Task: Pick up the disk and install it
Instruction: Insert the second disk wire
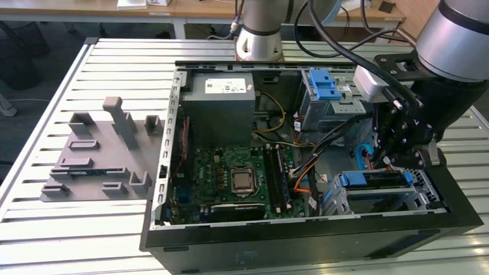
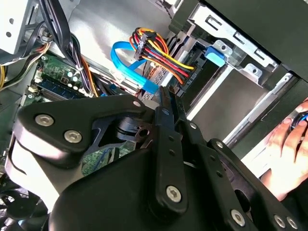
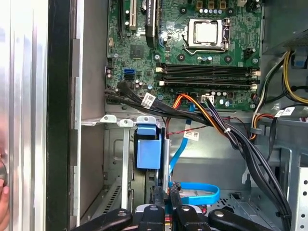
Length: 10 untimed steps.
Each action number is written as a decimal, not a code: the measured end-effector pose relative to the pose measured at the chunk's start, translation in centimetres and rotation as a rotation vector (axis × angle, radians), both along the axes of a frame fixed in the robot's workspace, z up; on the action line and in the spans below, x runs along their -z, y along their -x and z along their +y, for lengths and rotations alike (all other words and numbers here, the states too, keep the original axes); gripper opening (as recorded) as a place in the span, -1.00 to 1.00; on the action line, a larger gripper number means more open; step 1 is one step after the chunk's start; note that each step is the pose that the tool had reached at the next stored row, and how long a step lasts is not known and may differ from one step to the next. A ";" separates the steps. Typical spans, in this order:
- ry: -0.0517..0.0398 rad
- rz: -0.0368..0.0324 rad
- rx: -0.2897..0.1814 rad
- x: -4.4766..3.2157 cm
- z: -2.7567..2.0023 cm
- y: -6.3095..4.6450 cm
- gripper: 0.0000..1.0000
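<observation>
The disk (image 1: 372,180), edged by its blue carrier, lies in the silver drive bay (image 1: 425,196) at the near corner of the open computer case, on the exterior view's right. In the first wrist view the carrier's blue end (image 3: 148,147) shows in the bay's slot. My gripper (image 1: 389,165) hangs inside the case just above and behind the disk, not holding it. Its fingers (image 3: 157,196) stand close together, shut, beside the blue data cable (image 3: 195,191) and the bundle of coloured power wires (image 2: 161,53). In the second wrist view the gripper (image 2: 168,98) ends by the cable connectors.
A second silver cage with a blue latch (image 1: 328,87) stands at the case's far side, beside the grey power supply (image 1: 221,103). The motherboard (image 1: 237,177) covers part of the case floor. Black cable bundles (image 3: 240,139) run past the bay. A person's hand (image 2: 288,144) rests outside the case wall. A grey fixture plate (image 1: 99,154) lies on the table.
</observation>
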<state>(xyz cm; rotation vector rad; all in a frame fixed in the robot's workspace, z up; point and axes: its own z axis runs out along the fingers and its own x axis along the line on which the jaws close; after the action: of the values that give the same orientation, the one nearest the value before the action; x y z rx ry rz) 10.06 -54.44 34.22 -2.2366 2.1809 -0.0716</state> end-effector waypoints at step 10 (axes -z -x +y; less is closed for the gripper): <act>-0.0159 -0.0005 0.000 0.35 -0.59 0.0 -0.68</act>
<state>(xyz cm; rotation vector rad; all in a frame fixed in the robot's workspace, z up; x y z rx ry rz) 10.04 -55.03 33.87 -2.2278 2.1737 -0.0546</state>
